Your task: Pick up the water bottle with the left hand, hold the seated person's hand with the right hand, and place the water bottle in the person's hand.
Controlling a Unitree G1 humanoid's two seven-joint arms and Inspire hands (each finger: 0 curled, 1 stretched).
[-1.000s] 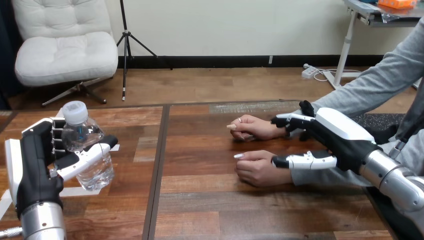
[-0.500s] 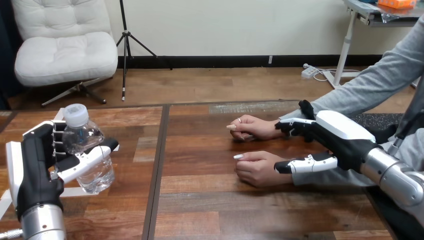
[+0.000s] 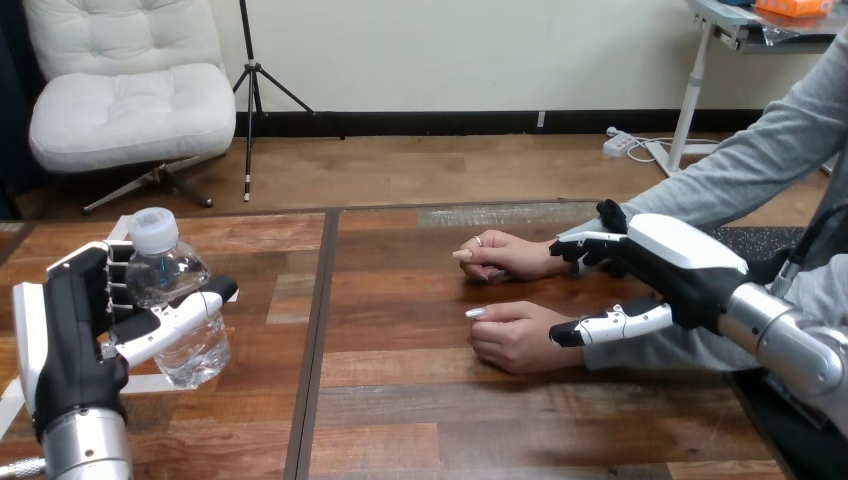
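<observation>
Your right hand (image 3: pixel 685 268) has dipped slightly, thumb and fingers spread apart beside the person's nearer hand (image 3: pixel 515 338). Your left hand (image 3: pixel 65 330) keeps its fingers curled round the water bottle (image 3: pixel 195 345).

- Head camera, set high, facing forward and down across the wooden table (image 3: pixel 450 400).
- Close in: left hand (image 3: pixel 65 330) enters bottom left, right hand (image 3: pixel 680 265) from right edge.

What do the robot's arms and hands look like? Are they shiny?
Partly! The left forearm and right forearm are shiny silver tubes. The left hand and right hand are black with smooth white shells on their backs and black-and-white jointed fingers. The person's sleeve is grey.
</observation>
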